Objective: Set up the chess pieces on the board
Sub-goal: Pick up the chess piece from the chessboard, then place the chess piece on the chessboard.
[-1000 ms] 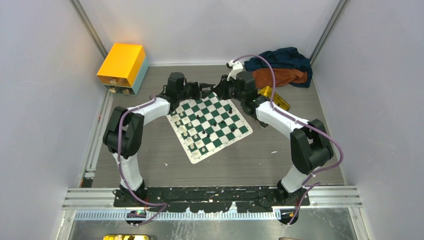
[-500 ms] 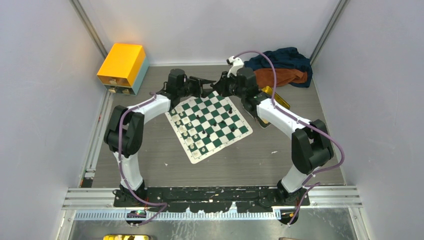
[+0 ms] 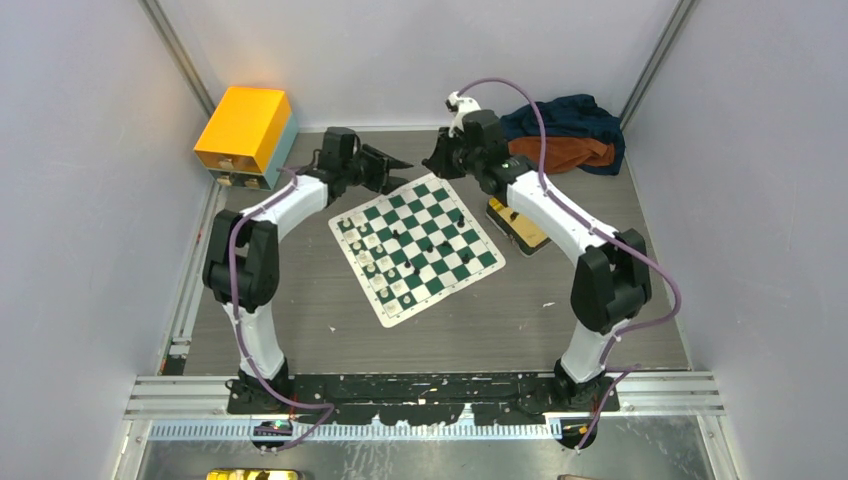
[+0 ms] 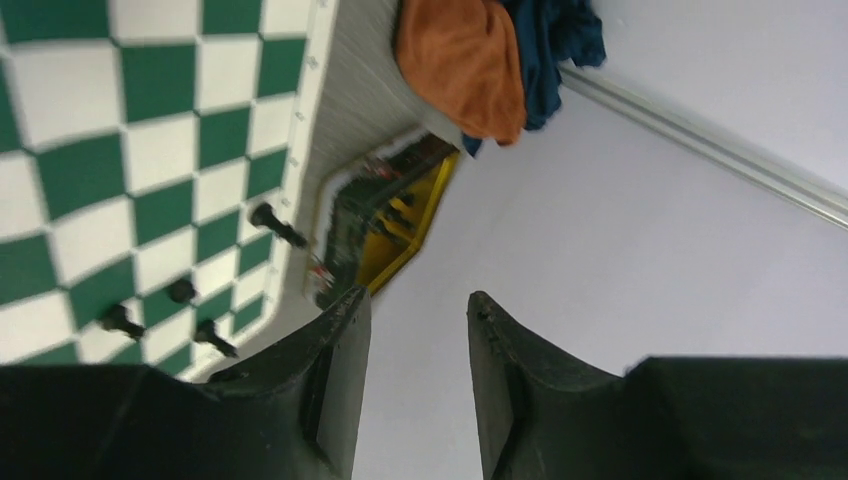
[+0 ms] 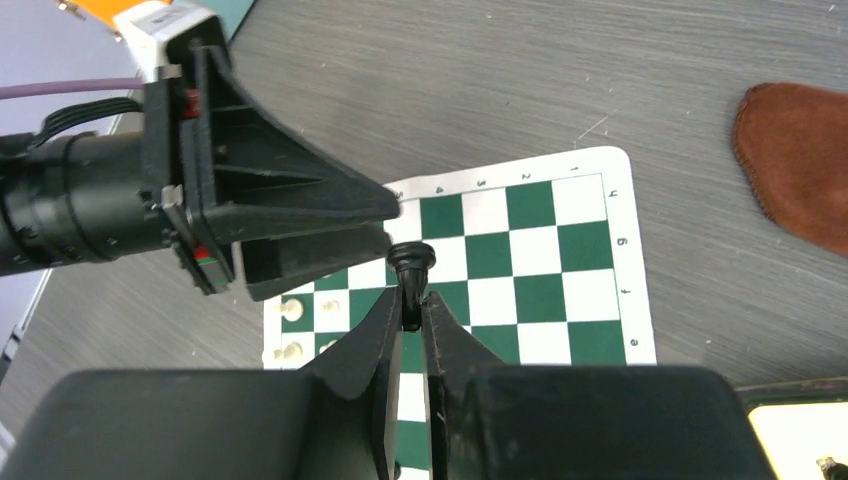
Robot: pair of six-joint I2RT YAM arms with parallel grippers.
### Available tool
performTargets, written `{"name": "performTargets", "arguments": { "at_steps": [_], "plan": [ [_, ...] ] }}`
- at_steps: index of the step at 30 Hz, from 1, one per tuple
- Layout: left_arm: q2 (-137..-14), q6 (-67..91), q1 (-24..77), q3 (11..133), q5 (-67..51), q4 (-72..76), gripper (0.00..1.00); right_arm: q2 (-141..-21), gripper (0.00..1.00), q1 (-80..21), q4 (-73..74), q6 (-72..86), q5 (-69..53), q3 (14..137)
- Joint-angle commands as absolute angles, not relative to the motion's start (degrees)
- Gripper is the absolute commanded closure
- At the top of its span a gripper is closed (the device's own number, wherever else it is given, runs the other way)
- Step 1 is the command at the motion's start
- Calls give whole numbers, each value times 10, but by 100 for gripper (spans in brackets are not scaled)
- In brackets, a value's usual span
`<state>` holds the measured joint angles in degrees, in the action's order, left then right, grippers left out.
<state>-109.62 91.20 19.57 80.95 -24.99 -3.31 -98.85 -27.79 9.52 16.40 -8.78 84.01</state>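
The green-and-white board (image 3: 420, 245) lies slanted mid-table, with cream pieces (image 3: 366, 252) along its left side and black pieces (image 3: 440, 238) scattered toward the right. Above its far corner my right gripper (image 5: 410, 297) is shut on a black piece (image 5: 410, 258), whose head sticks out past the fingertips. Just to the left, my left gripper (image 5: 390, 222) points at that piece, open and empty. In the left wrist view the left gripper (image 4: 418, 297) has only wall between its fingers, and several black pieces (image 4: 275, 222) stand on the board (image 4: 150, 150).
A shallow gold tin (image 3: 520, 225) sits right of the board, under the right arm. Orange and blue cloths (image 3: 560, 135) are heaped at the back right. A yellow box (image 3: 245, 130) stands at the back left. Side walls are close.
The grippers met over the board's far corner. The left one has opened and drawn back to the left; the right one has risen toward the back, keeping the black piece.
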Motion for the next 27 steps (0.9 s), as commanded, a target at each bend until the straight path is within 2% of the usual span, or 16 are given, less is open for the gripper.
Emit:
{"name": "performTargets", "arguments": {
  "at_steps": [1, 8, 17, 27],
  "plan": [
    [-1058, 740, 168, 860, -193, -160, 58, -1044, 99, -277, 243, 162, -46, 964],
    [-1015, 606, 160, 873, -113, -254, 59, -1175, 99, -275, 450, 193, -2, 1189],
    [-959, 530, 160, 840, -55, -289, 59, -1312, 99, -273, 599, 220, 50, 1365],
    [-911, 491, 161, 810, -29, -304, 60, -1390, 99, -270, 651, 238, 56, 1421]
  ]
}}
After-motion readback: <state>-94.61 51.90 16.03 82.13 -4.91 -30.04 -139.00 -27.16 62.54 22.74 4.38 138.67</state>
